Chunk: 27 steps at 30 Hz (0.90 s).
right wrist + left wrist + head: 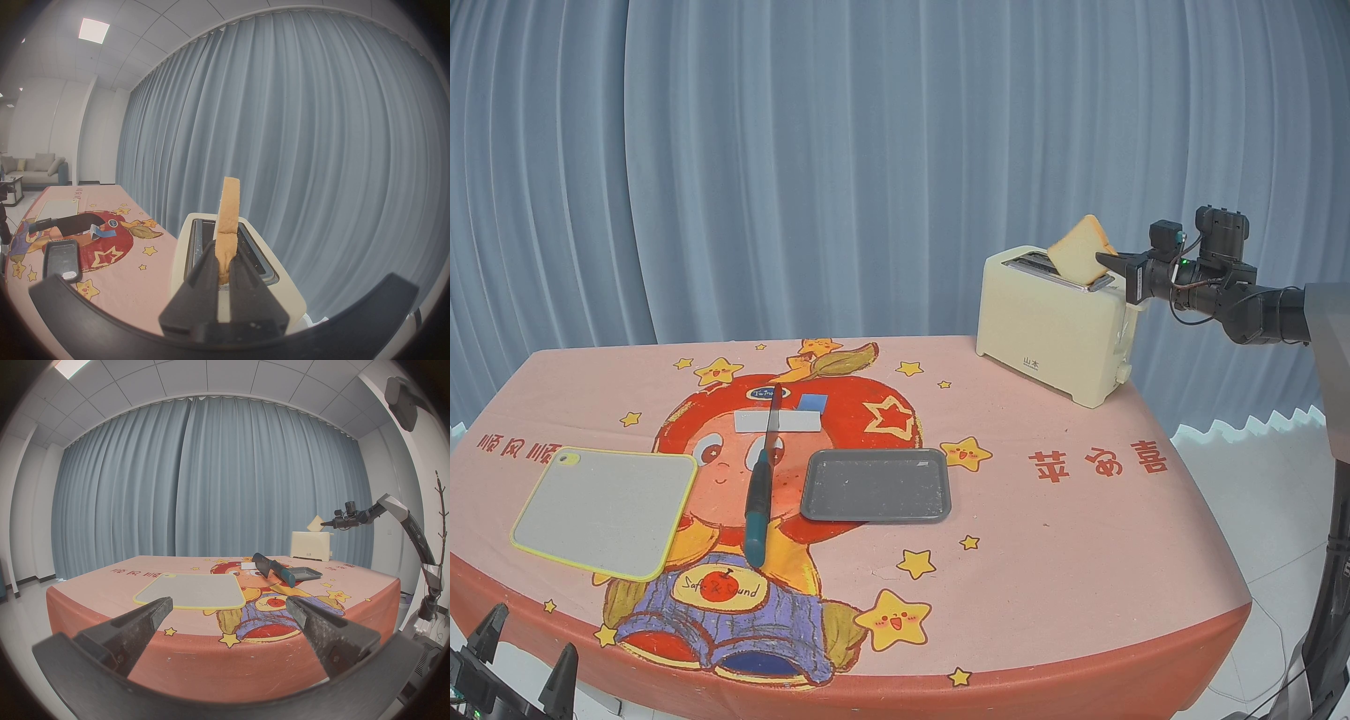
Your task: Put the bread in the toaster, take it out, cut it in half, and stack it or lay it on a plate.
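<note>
- The bread (pixel 1083 248) is a pale square slice with a tan crust. It is tipped onto one corner, with its lowest part at the top of the toaster (pixel 1050 328). I cannot tell which slot it sits over.
- My right claw (pixel 225 262) is pinched narrow on the slice's edge, one finger on each face.
- The crumb looks untoasted, so I judge this is the loading step. To do it well, I should turn the slice square to a slot, line it up lengthwise, lower it straight, and let go only once it is well inside. A soft slice will buckle if it catches the rim.
- The toaster stands at the table's far right corner.
- The plate (pixel 877 485) lies mid-table, with the knife (pixel 759 487) just beside it and the cutting board (pixel 605 511) toward the left edge.
- My left claw (pixel 229 606) gapes wide and empty off the front left corner.
</note>
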{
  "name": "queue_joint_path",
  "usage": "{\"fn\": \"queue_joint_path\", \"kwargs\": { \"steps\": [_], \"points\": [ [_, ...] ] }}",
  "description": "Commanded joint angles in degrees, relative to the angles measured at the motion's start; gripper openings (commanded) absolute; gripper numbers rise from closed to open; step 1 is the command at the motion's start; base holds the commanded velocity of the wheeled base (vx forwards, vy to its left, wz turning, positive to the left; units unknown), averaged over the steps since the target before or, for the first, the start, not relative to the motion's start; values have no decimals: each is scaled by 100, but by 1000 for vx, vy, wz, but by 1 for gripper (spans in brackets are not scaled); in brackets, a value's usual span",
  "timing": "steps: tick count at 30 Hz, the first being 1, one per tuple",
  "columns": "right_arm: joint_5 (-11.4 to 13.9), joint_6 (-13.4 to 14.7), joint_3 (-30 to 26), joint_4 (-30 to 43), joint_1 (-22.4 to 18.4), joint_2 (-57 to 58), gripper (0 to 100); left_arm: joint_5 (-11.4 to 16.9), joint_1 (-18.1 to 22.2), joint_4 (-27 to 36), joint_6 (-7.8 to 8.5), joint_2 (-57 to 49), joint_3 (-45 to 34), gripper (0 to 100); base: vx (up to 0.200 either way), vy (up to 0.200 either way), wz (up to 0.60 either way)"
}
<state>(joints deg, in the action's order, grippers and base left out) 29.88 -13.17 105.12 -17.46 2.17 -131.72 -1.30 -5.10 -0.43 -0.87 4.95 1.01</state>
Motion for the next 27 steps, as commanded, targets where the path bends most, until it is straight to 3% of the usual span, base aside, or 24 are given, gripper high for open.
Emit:
{"fn": "queue_joint_path", "kwargs": {
  "steps": [1,21,22,27],
  "points": [
    [0,-11,-44,-3,3,41,0,-1,0,-1,-1,6,-101,100,0,0,0],
    [-17,-11,70,41,64,23,0,-1,0,-1,-1,6,-101,100,0,0,0],
    [-17,-11,88,49,64,15,100,-1,0,-1,-1,6,-101,100,0,0,0],
    [-52,-2,123,5,82,-29,100,-1,0,-1,-1,6,-101,100,0,0,0]
  ]
}}
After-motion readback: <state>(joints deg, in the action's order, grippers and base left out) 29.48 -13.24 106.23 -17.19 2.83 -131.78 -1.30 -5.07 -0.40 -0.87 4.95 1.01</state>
